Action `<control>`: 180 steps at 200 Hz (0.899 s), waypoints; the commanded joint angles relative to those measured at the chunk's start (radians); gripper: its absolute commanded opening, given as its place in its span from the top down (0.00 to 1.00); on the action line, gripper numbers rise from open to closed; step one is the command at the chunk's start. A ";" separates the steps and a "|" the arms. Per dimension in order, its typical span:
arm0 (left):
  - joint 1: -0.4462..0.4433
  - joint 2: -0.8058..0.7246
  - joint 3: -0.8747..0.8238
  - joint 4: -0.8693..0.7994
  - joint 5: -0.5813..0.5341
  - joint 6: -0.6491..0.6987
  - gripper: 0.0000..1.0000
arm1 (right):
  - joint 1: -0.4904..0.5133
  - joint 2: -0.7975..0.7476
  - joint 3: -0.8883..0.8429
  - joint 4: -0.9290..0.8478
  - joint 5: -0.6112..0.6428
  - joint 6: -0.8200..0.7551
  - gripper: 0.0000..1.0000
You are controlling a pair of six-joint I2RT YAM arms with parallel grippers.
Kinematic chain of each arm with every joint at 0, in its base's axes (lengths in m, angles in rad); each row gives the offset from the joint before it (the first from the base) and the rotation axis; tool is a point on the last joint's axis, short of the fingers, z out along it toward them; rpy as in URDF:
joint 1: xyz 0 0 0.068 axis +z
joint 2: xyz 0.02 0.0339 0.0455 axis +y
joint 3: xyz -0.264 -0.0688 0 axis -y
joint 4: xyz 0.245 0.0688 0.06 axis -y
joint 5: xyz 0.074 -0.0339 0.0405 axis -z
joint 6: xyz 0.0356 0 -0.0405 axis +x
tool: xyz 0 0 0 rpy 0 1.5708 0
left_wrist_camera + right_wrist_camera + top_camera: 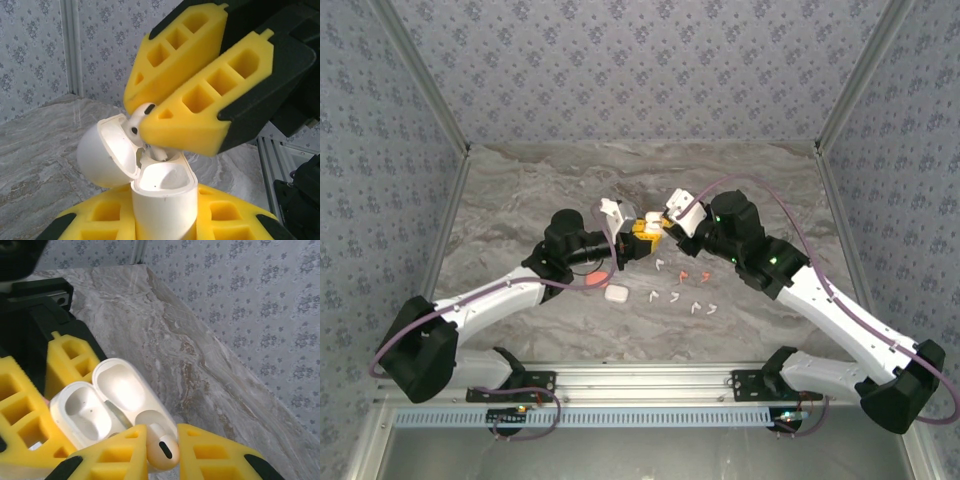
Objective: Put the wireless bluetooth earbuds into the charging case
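My left gripper [164,220] is shut on the body of a white charging case [165,197], held upright with its lid [102,155] hinged open to the left. My right gripper [162,452] is shut on a white earbud [161,445] just above the case [82,412]. In the left wrist view the earbud [144,114] sits between the right arm's yellow fingers [200,100], its stem dipping into the case's far socket. The near socket is empty. Both grippers [638,243] [667,222] meet above mid-table. Several loose earbuds, white [675,297] and orange-red [683,274], lie on the table.
A second white case [616,294] and a pinkish case [592,281] lie on the marble table [520,190] beside the left arm. Patterned walls enclose the table on three sides. An aluminium rail [640,375] runs along the near edge.
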 commanded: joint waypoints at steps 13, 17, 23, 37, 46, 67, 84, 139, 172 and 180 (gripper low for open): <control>-0.007 0.001 0.030 0.051 0.000 -0.014 1.00 | 0.006 -0.005 -0.005 -0.009 -0.039 0.005 0.81; -0.007 0.001 0.029 0.051 0.001 -0.014 1.00 | 0.006 -0.004 -0.005 -0.011 -0.042 0.005 0.80; -0.007 0.000 0.028 0.051 0.000 -0.014 1.00 | 0.005 -0.004 -0.003 -0.015 -0.049 0.005 0.80; -0.007 0.001 0.028 0.055 0.002 -0.013 1.00 | 0.002 -0.002 0.008 -0.025 -0.075 0.012 0.78; -0.007 0.000 0.027 0.058 0.003 -0.013 1.00 | -0.002 0.002 0.019 -0.035 -0.099 0.019 0.75; -0.007 0.001 0.020 0.072 0.009 -0.014 1.00 | -0.030 0.013 0.057 -0.063 -0.167 0.053 0.63; -0.006 -0.003 0.014 0.082 0.010 -0.012 1.00 | -0.061 0.014 0.100 -0.098 -0.224 0.087 0.55; -0.007 -0.028 -0.023 0.117 -0.046 -0.006 1.00 | -0.233 -0.018 0.191 -0.089 -0.431 0.310 0.43; -0.007 -0.084 -0.067 0.113 -0.175 0.021 1.00 | -0.311 0.012 0.179 -0.120 -0.410 0.446 0.42; -0.007 -0.106 -0.079 0.101 -0.212 0.034 1.00 | -0.320 0.029 0.172 -0.137 -0.387 0.468 0.43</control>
